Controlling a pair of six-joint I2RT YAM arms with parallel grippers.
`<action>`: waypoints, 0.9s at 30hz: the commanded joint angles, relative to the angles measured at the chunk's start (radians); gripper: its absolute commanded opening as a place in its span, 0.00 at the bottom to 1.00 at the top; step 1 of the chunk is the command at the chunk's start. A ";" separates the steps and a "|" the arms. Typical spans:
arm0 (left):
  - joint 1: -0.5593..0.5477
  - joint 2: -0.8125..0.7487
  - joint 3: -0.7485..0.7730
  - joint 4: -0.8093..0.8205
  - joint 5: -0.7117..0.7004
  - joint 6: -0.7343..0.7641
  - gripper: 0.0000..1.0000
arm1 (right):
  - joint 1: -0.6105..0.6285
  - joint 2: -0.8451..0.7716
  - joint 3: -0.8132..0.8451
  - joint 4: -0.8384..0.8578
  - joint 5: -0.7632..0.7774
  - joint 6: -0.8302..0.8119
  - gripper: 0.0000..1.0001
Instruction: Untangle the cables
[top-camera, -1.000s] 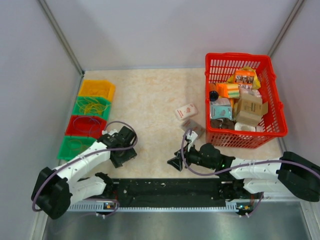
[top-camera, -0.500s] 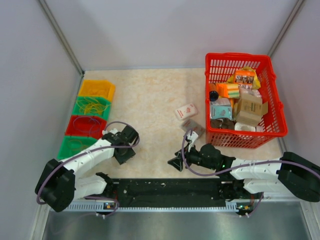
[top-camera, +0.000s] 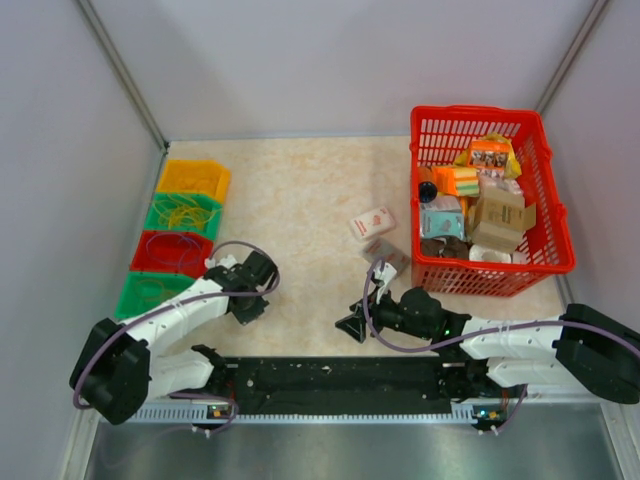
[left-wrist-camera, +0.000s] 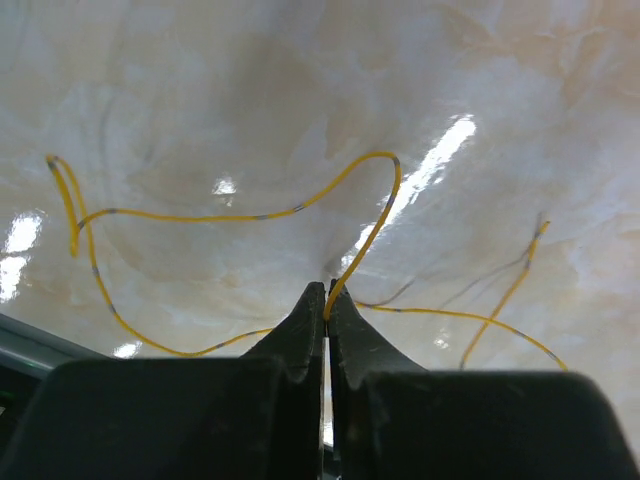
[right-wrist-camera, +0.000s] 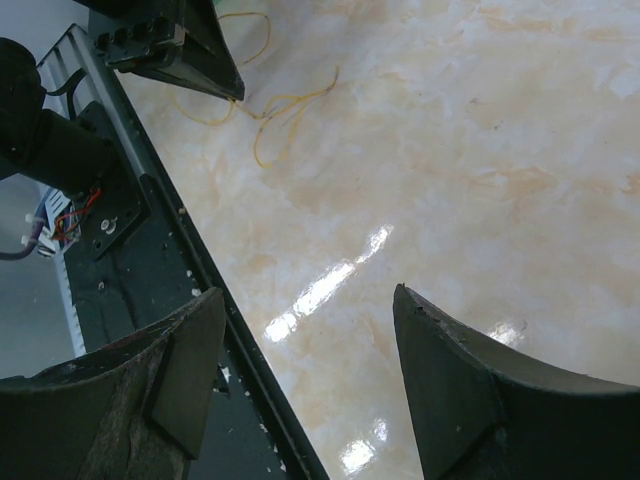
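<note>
My left hand (left-wrist-camera: 327, 305) pinches a thin yellow cable (left-wrist-camera: 200, 216): light, limp, probably slippery. My right hand (right-wrist-camera: 308, 300), jaws apart, keeps still, away from the left hand.

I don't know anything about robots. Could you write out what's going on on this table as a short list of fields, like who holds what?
left gripper: shut, pinching a thin yellow cable
cable: loose loops spread over the table
right gripper: open, holding nothing, just above the table
left side: four coloured bins in a row
right side: red basket full of packets
middle: two small boxes beside the basket
</note>
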 joint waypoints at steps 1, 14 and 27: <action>0.002 -0.034 0.097 0.059 -0.049 0.090 0.00 | 0.007 0.006 0.016 0.042 0.005 0.008 0.67; 0.446 0.091 0.630 0.256 0.173 0.825 0.00 | 0.007 0.006 0.017 0.037 0.008 0.008 0.67; 0.847 0.510 0.791 0.362 0.238 1.026 0.00 | 0.007 0.006 0.011 0.053 -0.001 0.002 0.67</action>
